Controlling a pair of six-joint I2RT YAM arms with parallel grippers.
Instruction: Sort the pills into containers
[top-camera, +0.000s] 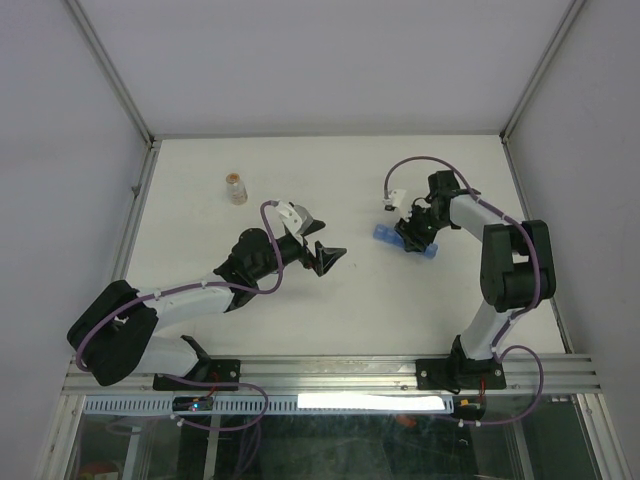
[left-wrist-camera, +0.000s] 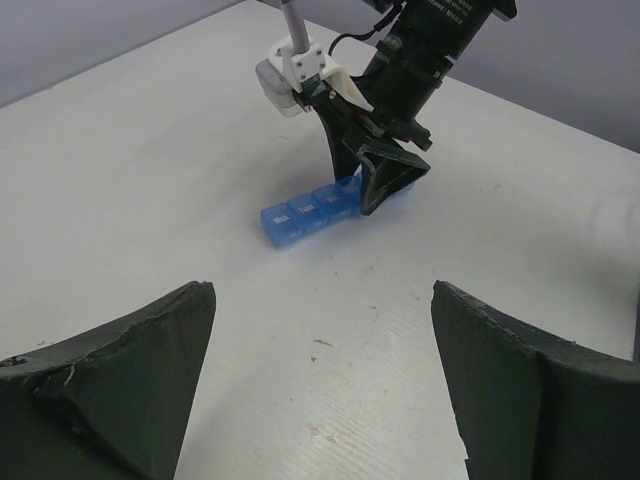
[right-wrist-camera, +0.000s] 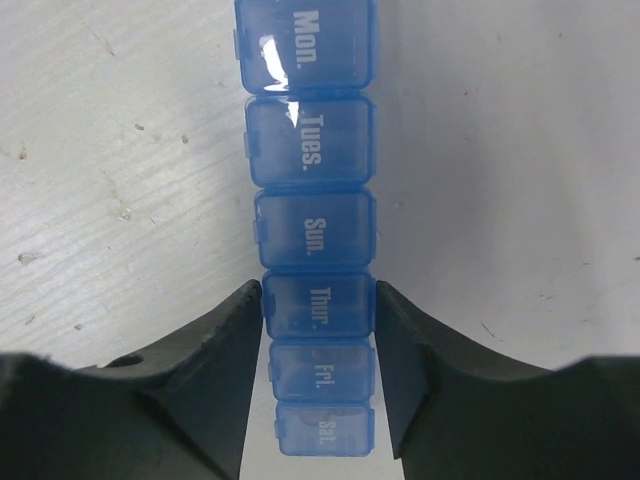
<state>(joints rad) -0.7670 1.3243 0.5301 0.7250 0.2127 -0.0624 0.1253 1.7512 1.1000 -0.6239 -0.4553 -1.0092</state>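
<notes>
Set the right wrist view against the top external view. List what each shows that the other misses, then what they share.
Right wrist only: the day labels on the lids of the pill organiser, reading Mon., Tues., Sun., Thur., Fri., Sat. from top to bottom, and the right gripper with its fingers against both sides of the Thur. compartment.
Top external only: the small clear bottle with tan contents, toward the table's far left, and the left gripper, open and holding nothing.
Both: the blue organiser with the right gripper on it.
</notes>
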